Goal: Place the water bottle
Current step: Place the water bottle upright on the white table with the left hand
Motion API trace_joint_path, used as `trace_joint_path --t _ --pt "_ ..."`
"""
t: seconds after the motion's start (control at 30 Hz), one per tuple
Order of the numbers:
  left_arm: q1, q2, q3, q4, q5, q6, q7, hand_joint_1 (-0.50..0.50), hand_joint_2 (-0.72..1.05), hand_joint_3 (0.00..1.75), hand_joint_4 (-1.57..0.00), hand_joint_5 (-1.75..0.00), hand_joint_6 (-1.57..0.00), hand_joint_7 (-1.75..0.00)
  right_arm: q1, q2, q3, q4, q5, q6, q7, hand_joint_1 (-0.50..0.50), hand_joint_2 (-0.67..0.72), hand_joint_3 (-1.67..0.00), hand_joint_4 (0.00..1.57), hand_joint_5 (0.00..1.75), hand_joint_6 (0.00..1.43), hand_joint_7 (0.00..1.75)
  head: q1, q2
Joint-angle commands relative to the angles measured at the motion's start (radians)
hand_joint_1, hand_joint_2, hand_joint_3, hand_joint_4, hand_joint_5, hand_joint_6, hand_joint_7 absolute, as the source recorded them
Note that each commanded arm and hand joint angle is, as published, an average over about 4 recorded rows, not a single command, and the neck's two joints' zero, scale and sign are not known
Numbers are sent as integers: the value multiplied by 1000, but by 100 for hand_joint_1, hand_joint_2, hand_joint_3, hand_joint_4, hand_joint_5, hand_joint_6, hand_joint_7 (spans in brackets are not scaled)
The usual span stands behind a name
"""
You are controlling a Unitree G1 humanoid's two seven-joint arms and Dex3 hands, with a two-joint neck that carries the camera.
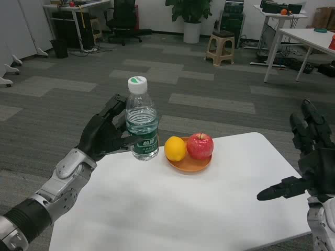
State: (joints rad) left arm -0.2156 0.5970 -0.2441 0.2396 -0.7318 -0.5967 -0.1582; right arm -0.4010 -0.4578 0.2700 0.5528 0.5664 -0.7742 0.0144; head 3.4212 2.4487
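Left hand (pixel 104 137) grips water bottle (pixel 141 121) | upright | cap up

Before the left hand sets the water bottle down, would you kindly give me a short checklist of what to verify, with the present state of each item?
1. Left hand grips the water bottle: ok.
2. Bottle upright, white cap on: ok.
3. Bottle base resting on the table: cannot tell; it sits at the far edge.
4. Bottle apart from the orange plate holding a lemon and an apple: ok, narrow gap.
5. Right hand away at the table's right edge, holding nothing: ok.
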Motion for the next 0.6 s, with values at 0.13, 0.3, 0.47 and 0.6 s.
trace_joint_path --t 0.13,0.3,0.47,0.6 --pt "15 -12 28 -17 5 -15 -1 -28 105 15 -90 -175 -35 -166 -8 3 -2 21 9 -7 -10 -50 28 0 0 0 0 7 18 -12" --pt "15 -13 29 -16 6 -15 -1 -28 105 17 -90 -175 -37 -164 -8 4 0 24 9 -7 -10 -50 28 0 0 0 0 7 16 -14" --pt "13 -16 29 -13 6 -15 -1 -28 105 17 -90 -175 -37 -166 -9 4 -1 26 9 -7 -10 -49 28 0 0 0 0 7 17 -15" --pt "12 -17 29 -12 8 -16 -1 -28 105 17 -90 -175 -37 -166 -9 4 -2 28 9 -7 -10 -50 28 0 0 0 0 7 17 -19"
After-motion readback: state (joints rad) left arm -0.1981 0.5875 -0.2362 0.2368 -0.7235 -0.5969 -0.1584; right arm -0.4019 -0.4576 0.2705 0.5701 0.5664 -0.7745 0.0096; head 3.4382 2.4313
